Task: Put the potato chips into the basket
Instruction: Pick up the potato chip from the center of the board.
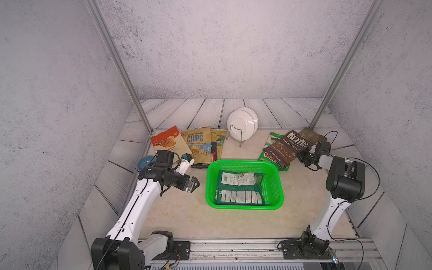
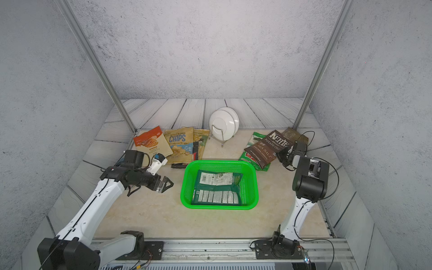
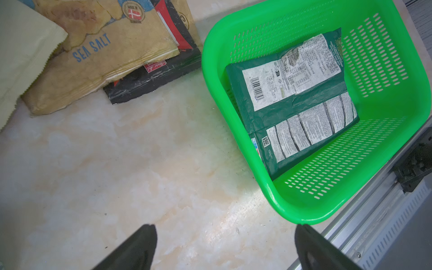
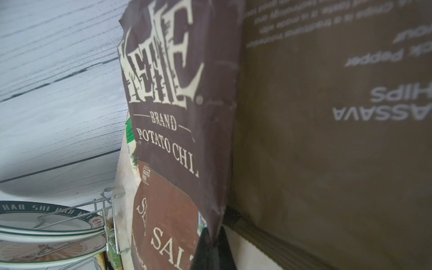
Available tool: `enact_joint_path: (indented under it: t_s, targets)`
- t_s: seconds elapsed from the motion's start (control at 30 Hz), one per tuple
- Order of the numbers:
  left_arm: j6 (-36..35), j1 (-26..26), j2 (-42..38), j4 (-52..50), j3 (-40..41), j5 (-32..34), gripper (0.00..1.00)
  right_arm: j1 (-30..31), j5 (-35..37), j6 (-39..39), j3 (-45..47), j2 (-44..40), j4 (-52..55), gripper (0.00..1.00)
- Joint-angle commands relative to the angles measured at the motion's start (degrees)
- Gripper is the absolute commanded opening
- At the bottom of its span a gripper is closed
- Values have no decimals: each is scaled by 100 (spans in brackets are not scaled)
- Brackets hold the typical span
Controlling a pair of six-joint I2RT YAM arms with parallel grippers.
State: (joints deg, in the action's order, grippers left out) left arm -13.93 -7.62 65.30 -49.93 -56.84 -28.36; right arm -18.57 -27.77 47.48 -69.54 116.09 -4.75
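Observation:
The green basket (image 1: 243,161) (image 2: 219,161) (image 3: 210,70) stands mid-table with a dark-green chips bag (image 1: 240,189) (image 3: 294,98) lying back-up inside. Left of it, my left gripper (image 1: 195,184) (image 3: 224,236) hovers open over bare table. At the back right, my right gripper (image 1: 304,155) (image 4: 214,236) is shut on the edge of the brown Kettle bag (image 1: 285,147) (image 4: 177,117), which overlaps a green bag (image 1: 272,140) and lies beside a dark-brown bag (image 4: 327,117). Orange (image 1: 169,142), tan CHIPS (image 1: 198,145) and black (image 1: 201,164) bags overlap at the back left.
White plates (image 1: 242,122) stand in a wire rack at the back centre. A small blue bowl (image 1: 146,161) sits behind the left arm. Two metal frame posts rise at the back corners, and a metal rail (image 1: 233,247) runs along the front edge.

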Motion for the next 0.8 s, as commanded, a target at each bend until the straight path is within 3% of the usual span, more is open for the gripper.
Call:
enact_joint_path:
  t_s: [0.0, 0.37, 0.77]
  targets:
    - [-22, 32, -8, -21, 45, -70, 99, -3, -105, -76, 250, -590, -156, 0]
    - [-30, 31, -38, -12, 48, -64, 99, 194, -107, -99, 1127, -2222, -289, 0]
    - [-33, 32, -51, -8, 43, -65, 99, 577, 90, -468, 1062, -3829, 141, 0]
